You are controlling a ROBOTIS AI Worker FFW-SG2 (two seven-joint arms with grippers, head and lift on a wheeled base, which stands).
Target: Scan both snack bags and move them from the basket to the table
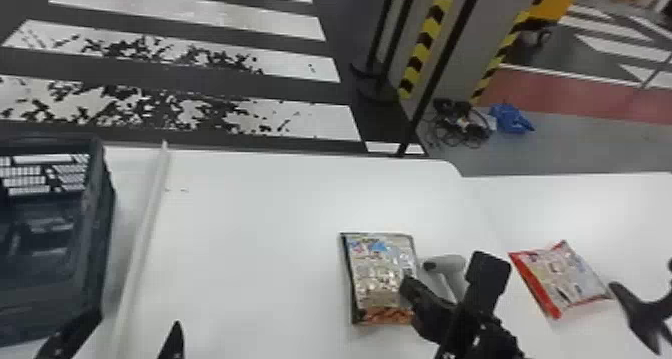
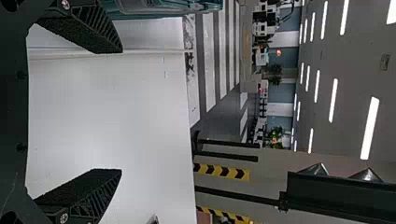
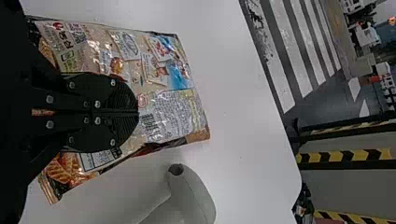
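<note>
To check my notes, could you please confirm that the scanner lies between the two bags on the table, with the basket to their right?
Not quite: the basket is to their left, as the head view shows. The scanner does lie between the left bag and the right bag on the table.

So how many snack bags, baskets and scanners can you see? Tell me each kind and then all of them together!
Snack bags: 2 (a tan bag and a red-edged bag)
Baskets: 1 (the dark basket)
Scanners: 1 (the grey scanner)
Total: 4
</note>
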